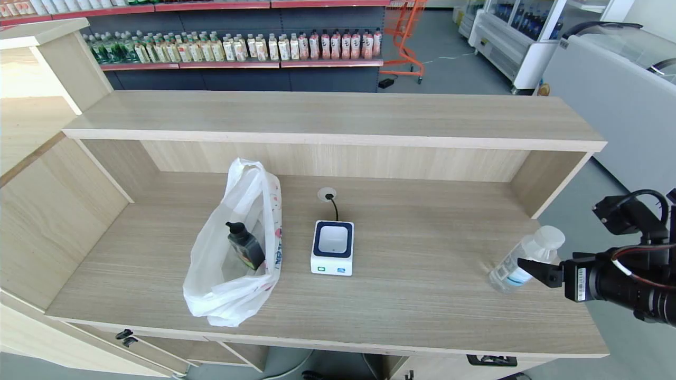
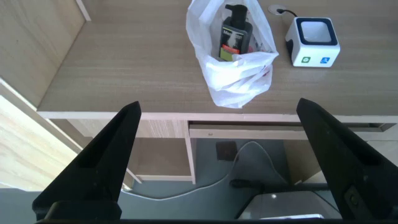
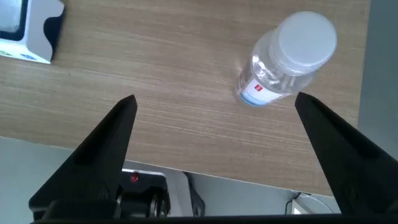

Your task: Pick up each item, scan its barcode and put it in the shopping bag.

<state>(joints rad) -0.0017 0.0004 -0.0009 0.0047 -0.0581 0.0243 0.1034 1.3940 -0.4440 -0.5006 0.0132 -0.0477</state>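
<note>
**Both grippers spread, clear bottle standing far right of the scanner**

The right gripper (image 3: 216,102) has its two dark fingers (image 3: 102,152) spread wide and released. Just past their tips stands the clear water bottle (image 3: 280,62), upright with its pale cap on top and a small label on its side. In the right wrist view the bottle is apart from both fingers and nearer one of them than the other. In the head view one fingertip overlaps the bottle's (image 1: 508,270) lower half, so that view does not settle whether they touch. The bottle is well to the right of the scanner (image 1: 332,248) and a little nearer the robot than it.

The left gripper (image 2: 219,107) is likewise released, with its fingers (image 2: 106,162) held far apart. It hangs off the front edge of the wooden counter (image 1: 422,295), well back from the scanner (image 2: 314,40) and to its left.

The scanner is a small white box with a dark-framed window on top. Its black cable (image 1: 334,206) runs away from the robot into a round port in the counter behind it.

Just left of the scanner lies the white plastic shopping bag (image 1: 232,287), its mouth open. Inside it a dark pump bottle (image 1: 245,245) leans with its pump head pointing away from the robot.
</note>
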